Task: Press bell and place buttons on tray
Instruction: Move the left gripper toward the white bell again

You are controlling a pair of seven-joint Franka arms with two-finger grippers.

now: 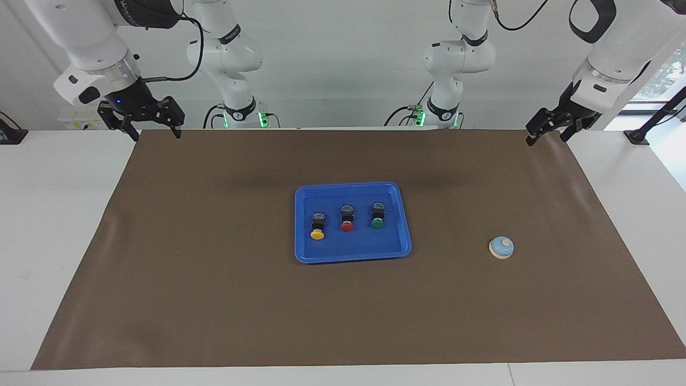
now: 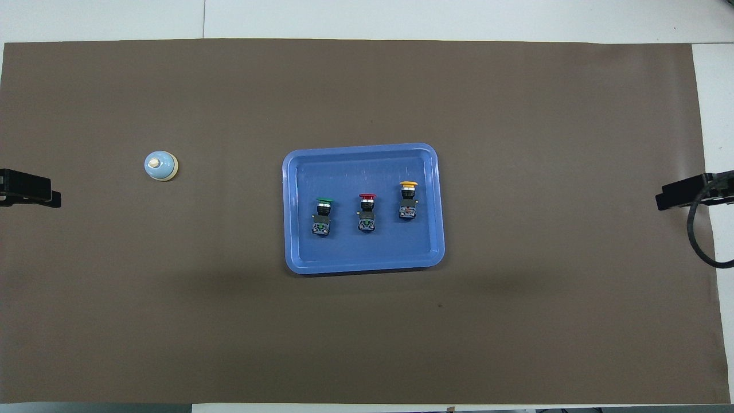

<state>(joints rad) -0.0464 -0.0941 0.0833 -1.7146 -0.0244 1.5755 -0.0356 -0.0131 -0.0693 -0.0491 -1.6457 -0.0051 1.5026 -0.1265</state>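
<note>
3 buttons (image 1: 347, 219) in tray (image 1: 394, 246), bell (image 1: 501, 247) apart on desk (image 1: 214, 300); right gripper (image 1: 151, 124) jaws wide, left gripper (image 1: 546, 130) jaws wide

This was a robotics lab rather than a home or shop. Two white Franka arms (image 1: 230, 59) (image 1: 455, 59) stood bolted at the top centre of the facing view, green status lights glowing at their bases and black cables (image 1: 195, 37) looping from their joints. They backed onto a bare white wall (image 1: 343, 64) along the top of the frame. The white worktop (image 1: 59, 225) carried a plain brown mat (image 1: 214, 300) filling most of both views, laid flat like a test surface. Black camera or clamp mounts (image 1: 640, 134) sat at the worktop's upper corners, and a window (image 1: 662, 75) showed at the upper right edge.
</note>
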